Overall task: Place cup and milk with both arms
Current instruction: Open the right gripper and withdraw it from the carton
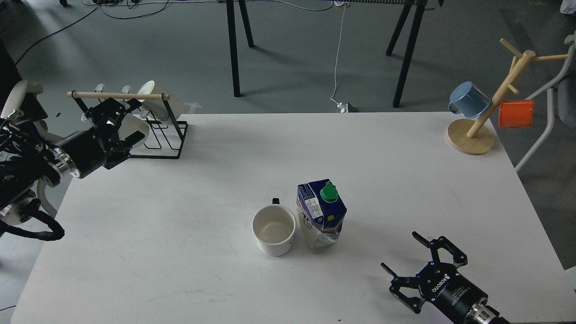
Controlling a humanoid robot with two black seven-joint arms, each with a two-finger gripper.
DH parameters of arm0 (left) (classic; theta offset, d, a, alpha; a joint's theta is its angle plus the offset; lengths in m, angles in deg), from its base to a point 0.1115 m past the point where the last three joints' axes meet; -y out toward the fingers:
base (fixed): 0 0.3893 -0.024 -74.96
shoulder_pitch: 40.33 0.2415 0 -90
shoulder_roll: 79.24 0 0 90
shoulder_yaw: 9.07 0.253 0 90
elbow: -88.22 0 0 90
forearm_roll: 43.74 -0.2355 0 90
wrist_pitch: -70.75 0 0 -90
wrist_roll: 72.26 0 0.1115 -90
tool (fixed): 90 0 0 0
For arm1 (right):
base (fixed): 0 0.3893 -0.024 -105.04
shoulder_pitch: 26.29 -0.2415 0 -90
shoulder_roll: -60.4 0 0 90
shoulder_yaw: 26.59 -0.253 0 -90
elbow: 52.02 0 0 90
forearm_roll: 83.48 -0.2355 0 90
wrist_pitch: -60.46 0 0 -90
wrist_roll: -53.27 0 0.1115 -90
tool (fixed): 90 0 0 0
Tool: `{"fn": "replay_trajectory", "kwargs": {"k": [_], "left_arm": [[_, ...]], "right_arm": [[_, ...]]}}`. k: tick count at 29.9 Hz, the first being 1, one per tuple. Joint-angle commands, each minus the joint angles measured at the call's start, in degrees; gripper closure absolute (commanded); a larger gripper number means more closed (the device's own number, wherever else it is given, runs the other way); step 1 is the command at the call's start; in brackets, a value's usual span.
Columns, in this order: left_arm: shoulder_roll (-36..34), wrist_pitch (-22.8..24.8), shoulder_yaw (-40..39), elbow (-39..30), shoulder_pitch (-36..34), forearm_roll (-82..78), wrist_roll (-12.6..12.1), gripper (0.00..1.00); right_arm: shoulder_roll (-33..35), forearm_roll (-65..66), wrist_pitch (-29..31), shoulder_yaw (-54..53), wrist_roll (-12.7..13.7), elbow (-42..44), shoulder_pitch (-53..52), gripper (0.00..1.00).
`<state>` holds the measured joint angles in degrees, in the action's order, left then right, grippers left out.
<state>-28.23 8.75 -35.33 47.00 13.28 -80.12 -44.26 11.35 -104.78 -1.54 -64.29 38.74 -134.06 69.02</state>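
the cup (273, 231) touches the milk (321, 215), well apart from your spread, empty right gripper (404, 256); your left gripper's (118, 118) fingers can't be told apart.

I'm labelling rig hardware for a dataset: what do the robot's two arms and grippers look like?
Both arms are black. The right gripper has two black angular open-frame fingers on a black cylindrical wrist with white lettering and a silver ring. The left gripper is black too, blocky, behind a silver wrist ring; a black corrugated cable loops beneath the left arm.
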Motion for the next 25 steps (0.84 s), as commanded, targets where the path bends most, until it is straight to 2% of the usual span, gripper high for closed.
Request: {"fn": "replay_trajectory", "kwargs": {"k": [1,5,12,16,25], "left_arm": [[-0.03,0.0,-0.11,0.0,0.09,0.08,0.0,0.01],[-0.12,0.0,-0.46,0.0,1.66,0.25,0.0,0.01],[0.06,0.0,-1.16,0.0,1.76,0.78,0.0,0.01],[0.15,0.0,-4.06,0.0,1.84,1.13,0.0,0.01],[-0.12,0.0,-6.0,0.53,1.32,1.22,0.0,0.01]], "right_arm": [[4.14,-0.14,0.0,-12.1,-2.08,3.45,-0.38,0.01],[4.58,0.56,0.0,-19.86,-1.83,12.14,-7.56,0.01],[2.04,1.53,0.0,-8.72,-1.74,29.38,-29.19,0.01],[-2.27,1.53,0.0,-5.54,-1.82,33.08,-32.81,0.01],[-3.68,1.53,0.0,-5.01,-1.91,33.08,-31.94,0.01]]}}
